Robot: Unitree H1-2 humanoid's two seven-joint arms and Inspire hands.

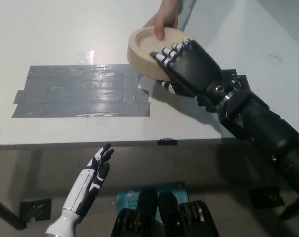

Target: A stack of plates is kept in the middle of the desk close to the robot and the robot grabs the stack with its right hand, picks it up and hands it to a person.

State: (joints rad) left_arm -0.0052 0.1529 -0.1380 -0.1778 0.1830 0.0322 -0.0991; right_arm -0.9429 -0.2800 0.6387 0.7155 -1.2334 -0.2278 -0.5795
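Observation:
The stack of wooden plates [145,52] hangs above the white desk [65,34], tilted toward me. My black right hand [181,64] is opening on its near right rim, fingers over the top edge. A person's hand [165,16] comes in from the top and grips the far rim, thumb inside the top plate. My white left hand [92,178] rests open below the desk's front edge at the lower left.
A patch of grey tape strips [80,91] covers the desk left of the plates. The desk's front edge [90,144] runs across the picture just above my left hand. A small piece of black tape [167,141] sits on that edge.

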